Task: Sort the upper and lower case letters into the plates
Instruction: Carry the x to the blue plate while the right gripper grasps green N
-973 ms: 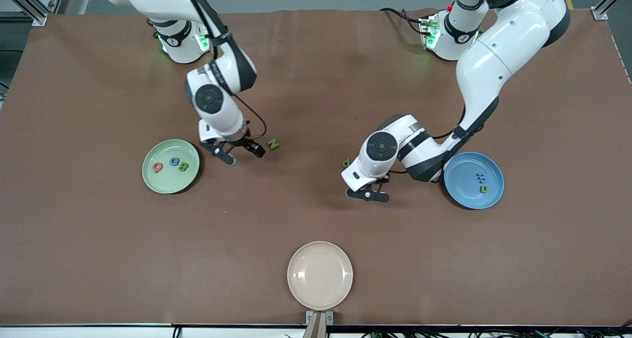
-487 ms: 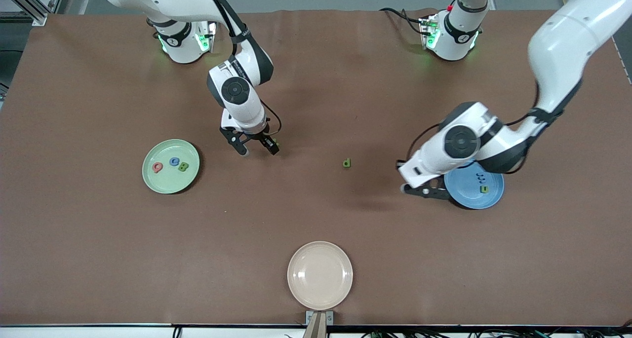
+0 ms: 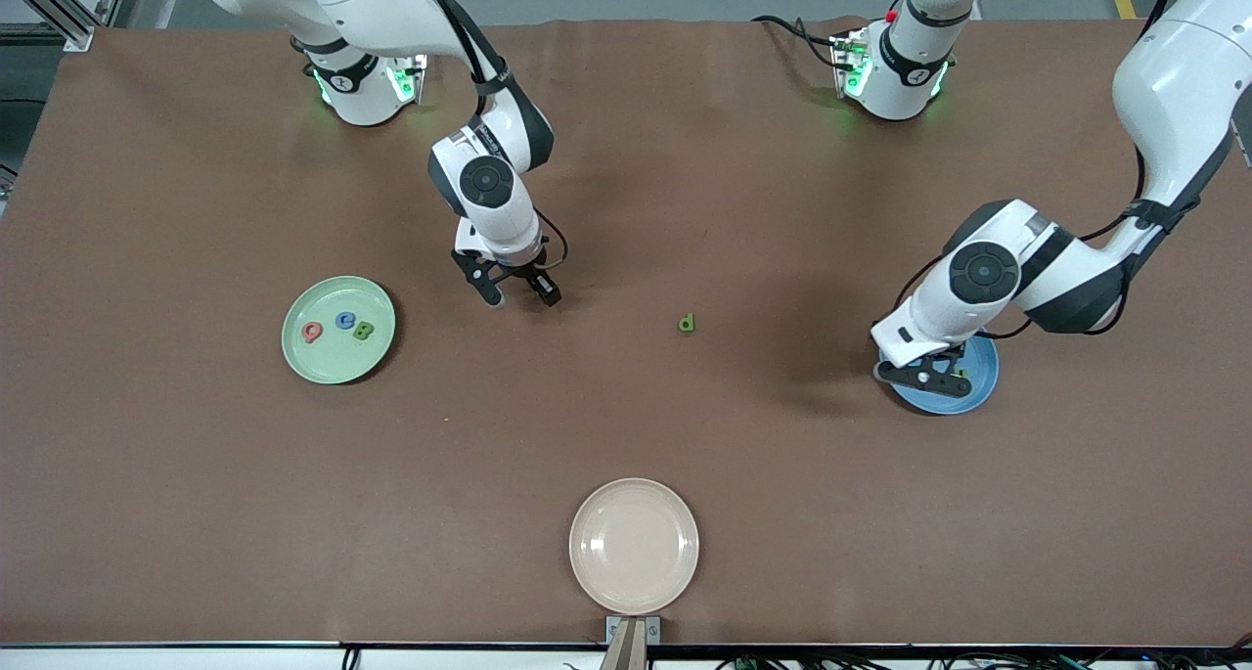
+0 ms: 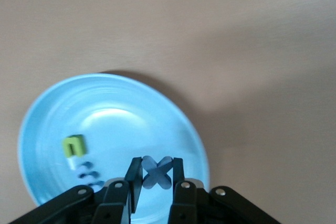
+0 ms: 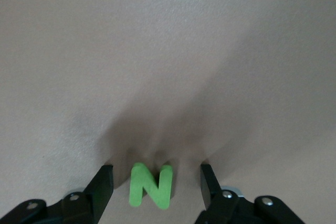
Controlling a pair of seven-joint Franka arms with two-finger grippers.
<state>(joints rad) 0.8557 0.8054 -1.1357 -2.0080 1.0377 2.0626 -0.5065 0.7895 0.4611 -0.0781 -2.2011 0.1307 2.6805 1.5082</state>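
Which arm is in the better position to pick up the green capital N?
The right arm. Its tool is open with one finger on each side of the green N on the table. The left tool is shut on the blue x over the blue plate.

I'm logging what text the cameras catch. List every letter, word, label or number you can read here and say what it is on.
"N": green toy letter on the table, between the right gripper's open fingers.
"x": blue toy letter, clamped in the left gripper over the blue plate.
"n": green letter in the blue plate.
"Q", "e", "B": red, blue and green letters in the pale green plate.
"p", seen rotated: green letter on the table.
Dark blue piece in the blue plate: unreadable.
No printed labels or brand names are readable.
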